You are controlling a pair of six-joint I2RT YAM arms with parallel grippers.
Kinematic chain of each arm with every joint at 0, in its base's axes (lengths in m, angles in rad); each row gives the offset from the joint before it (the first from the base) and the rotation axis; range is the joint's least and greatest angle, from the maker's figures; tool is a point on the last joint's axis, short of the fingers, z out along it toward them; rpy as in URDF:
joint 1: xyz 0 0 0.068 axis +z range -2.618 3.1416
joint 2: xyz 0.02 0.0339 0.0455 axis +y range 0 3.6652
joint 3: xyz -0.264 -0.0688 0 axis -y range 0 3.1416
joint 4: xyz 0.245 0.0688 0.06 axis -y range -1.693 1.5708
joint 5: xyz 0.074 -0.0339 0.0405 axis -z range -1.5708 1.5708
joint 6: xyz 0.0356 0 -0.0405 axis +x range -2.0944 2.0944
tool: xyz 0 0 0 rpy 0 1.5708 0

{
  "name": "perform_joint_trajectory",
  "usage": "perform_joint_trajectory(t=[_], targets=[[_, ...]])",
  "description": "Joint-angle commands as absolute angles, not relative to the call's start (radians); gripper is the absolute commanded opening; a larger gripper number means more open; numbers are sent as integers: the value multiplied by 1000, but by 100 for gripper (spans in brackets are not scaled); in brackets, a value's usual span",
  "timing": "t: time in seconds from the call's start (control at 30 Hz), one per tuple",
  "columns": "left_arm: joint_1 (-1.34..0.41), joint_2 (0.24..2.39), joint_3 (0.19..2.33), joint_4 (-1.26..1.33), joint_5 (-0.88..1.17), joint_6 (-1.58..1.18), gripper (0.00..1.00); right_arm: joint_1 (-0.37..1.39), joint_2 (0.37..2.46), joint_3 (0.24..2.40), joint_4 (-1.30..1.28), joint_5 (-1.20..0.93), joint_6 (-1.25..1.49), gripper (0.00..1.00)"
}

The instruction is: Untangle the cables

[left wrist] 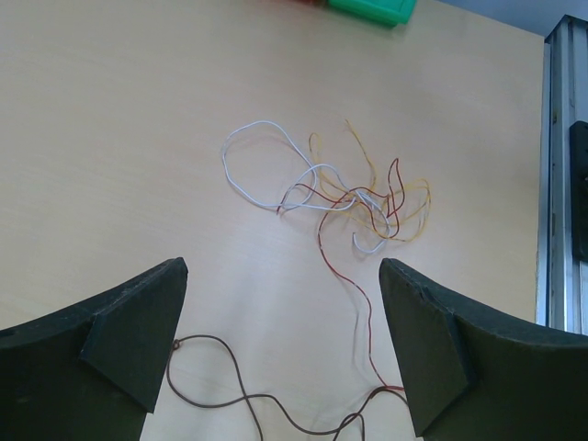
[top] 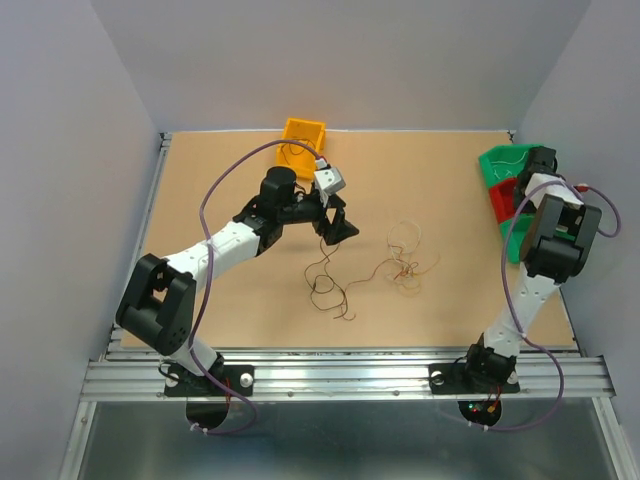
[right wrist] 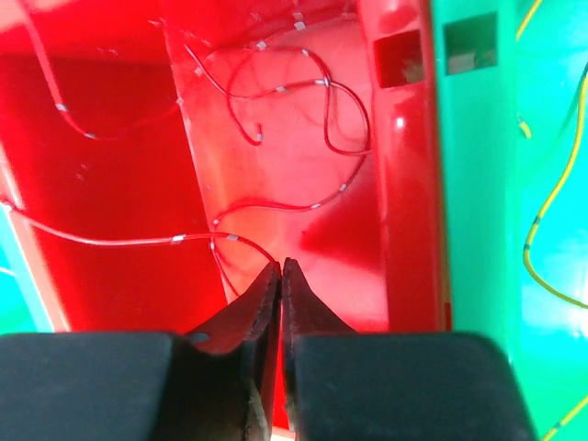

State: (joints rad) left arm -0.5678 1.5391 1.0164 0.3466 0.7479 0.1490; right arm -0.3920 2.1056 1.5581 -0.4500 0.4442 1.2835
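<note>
A loose tangle of white, tan-yellow and red cables (left wrist: 354,197) lies on the table ahead of my left gripper; it also shows in the top view (top: 405,265). A dark brown cable (left wrist: 230,372) runs on the table between my left fingers (left wrist: 129,340) and shows in the top view (top: 325,285). My left gripper (left wrist: 285,354) is open above it and holds nothing; it also shows in the top view (top: 337,224). My right gripper (right wrist: 280,266) is shut over the red bin (right wrist: 119,119), and a red wire (right wrist: 230,241) runs right into its tips.
A green bin (right wrist: 478,184) holding a yellow wire (right wrist: 551,230) stands beside the red bin at the table's right edge (top: 500,165). An orange bin (top: 303,135) sits at the back. A metal rail (left wrist: 560,184) borders the table.
</note>
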Motion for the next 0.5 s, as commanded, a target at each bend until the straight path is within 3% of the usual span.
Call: perform_joint_trajectory(t=[0.0,0.03,0.07,0.3,0.4,0.47], targets=[[-572,1539,1072,368,753,163,97,-370,2092,1632,-526,647,1282,25],[-571,1539,1072,367,753,161,97,-364,2082,1626,-528,664,1281,35],[-571,1543,1072,367,755,163,97,-359,2068,1621,-529,679,1276,38],[-572,1546,1077,362,758,160,97,-336,1982,1600,-534,721,1240,41],[-572,1540,1077,364,756,160,97,-328,1962,1601,-534,730,1221,51],[-572,1536,1075,364,755,163,97,-325,1953,1598,-534,736,1215,52]])
